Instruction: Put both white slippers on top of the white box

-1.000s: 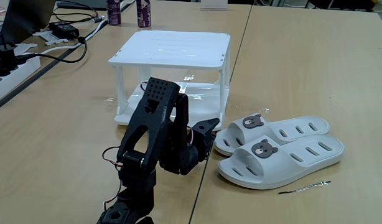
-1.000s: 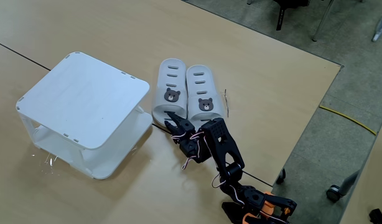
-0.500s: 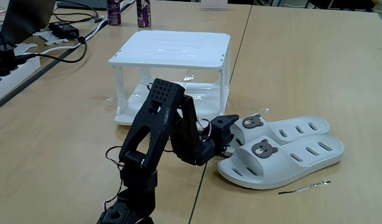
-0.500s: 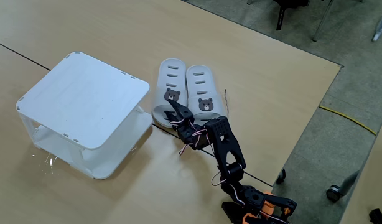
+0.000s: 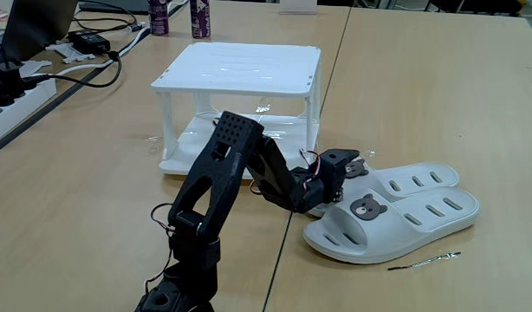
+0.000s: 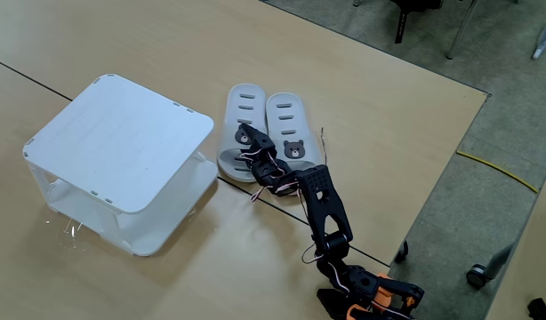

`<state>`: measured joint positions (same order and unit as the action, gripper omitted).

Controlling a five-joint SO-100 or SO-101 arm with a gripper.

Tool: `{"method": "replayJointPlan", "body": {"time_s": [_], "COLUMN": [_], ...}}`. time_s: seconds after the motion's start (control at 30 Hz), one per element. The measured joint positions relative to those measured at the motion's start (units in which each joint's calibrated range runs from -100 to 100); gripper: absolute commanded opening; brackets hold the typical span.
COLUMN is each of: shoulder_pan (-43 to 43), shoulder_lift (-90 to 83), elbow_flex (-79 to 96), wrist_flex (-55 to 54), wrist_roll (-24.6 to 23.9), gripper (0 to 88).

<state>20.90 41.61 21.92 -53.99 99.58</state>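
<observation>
Arm: black, stretched low across the desk (image 5: 422, 95) from its base at the near edge toward the slippers.
Claw (image 5: 351, 166): down over the strap of the far slipper (image 5: 396, 182), right at its bear face; in the high fixed view the claw (image 6: 249, 138) covers that face. The jaws are part open and have not yet closed on the strap.
Near slipper (image 5: 396, 224): flat on the desk, bear face clear, touching its twin along the side.
Slippers from above: far slipper (image 6: 242, 111) and near slipper (image 6: 291, 129) lie side by side, toes pointing toward the arm.
Box (image 5: 240, 68): beyond and left of the arm in the low fixed view, top bare; just beside the slippers from above, box (image 6: 113, 138).
Step in hand: about to grip the first slipper, I judge.
Doing it well: pinch the strap squarely across its arch, not the sole edge; lift straight up so the twin is not dragged; clear the box rim before swinging over; set it to one side of the top, leaving room for the second.
</observation>
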Motion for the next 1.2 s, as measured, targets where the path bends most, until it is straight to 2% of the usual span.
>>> {"method": "replayJointPlan", "body": {"time_s": [0.33,0.37,0.43,0.47,0.8,0.9,1.07,1.2], "shoulder_pan": [1.12,1.20,1.20,1.20,1.50,1.65,4.57,7.87], "shoulder_lift": [6.10,6.76,7.84,8.41,9.07,6.68,-8.33,-20.62], "elbow_flex": [-9.70,-10.78,-12.67,-13.39,-13.84,-14.29,-14.29,-14.29], "wrist_flex": [0.09,0.09,0.09,0.09,0.69,6.70,25.41,32.53], "wrist_roll": [0.00,0.00,0.00,0.00,0.00,0.00,0.00,0.00], "gripper": [23.7,20.0,2.3,0.7,0.8,0.8,0.8,0.8]}}
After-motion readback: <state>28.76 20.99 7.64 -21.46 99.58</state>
